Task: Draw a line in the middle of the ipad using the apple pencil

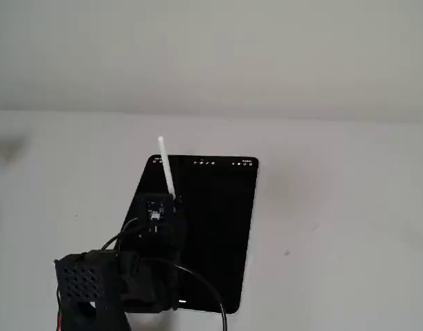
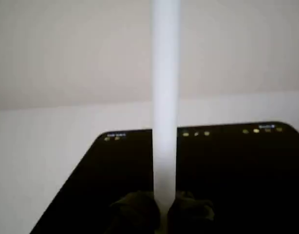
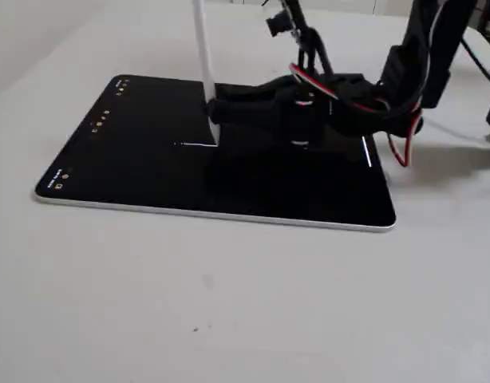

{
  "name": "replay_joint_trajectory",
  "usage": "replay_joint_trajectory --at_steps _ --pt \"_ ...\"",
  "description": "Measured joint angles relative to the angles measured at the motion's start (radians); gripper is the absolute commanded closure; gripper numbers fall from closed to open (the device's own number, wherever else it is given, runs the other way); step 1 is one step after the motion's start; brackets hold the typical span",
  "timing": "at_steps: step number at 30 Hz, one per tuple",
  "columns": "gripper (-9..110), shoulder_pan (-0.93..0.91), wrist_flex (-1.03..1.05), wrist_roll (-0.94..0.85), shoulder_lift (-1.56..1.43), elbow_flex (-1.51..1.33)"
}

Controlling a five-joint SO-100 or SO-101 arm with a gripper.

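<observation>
The ipad [image 1: 218,234] lies flat on the white table, with tiny icons along its far short edge in the fixed view from behind the arm. My gripper [image 1: 172,200] is shut on the apple pencil [image 1: 166,169], a slim white stylus held nearly upright over the left half of the screen. In the side fixed view the apple pencil [image 3: 203,64] has its tip down on the ipad [image 3: 133,159], held by the gripper [image 3: 214,112]. The line [image 3: 193,144], a short thin white stroke, runs left from the tip. The wrist view shows the apple pencil [image 2: 165,97] between dark fingers [image 2: 135,212] above the ipad [image 2: 237,175].
The arm's black body with red and black cables [image 3: 405,80] stands past the ipad's right end in the side fixed view. A short white bar [image 3: 366,152] glows near that end of the screen. Bare white table [image 3: 229,303] surrounds the tablet, and a plain wall [image 1: 211,55] rises behind.
</observation>
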State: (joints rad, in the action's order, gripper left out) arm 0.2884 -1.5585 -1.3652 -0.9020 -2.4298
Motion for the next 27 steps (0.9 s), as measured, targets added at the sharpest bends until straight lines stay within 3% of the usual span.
replay_joint_trajectory --at_steps 15,27 --pt "102 0.006 -0.222 -0.006 -0.029 -0.284" --pt "102 0.003 -0.235 -0.006 -0.029 -0.302"
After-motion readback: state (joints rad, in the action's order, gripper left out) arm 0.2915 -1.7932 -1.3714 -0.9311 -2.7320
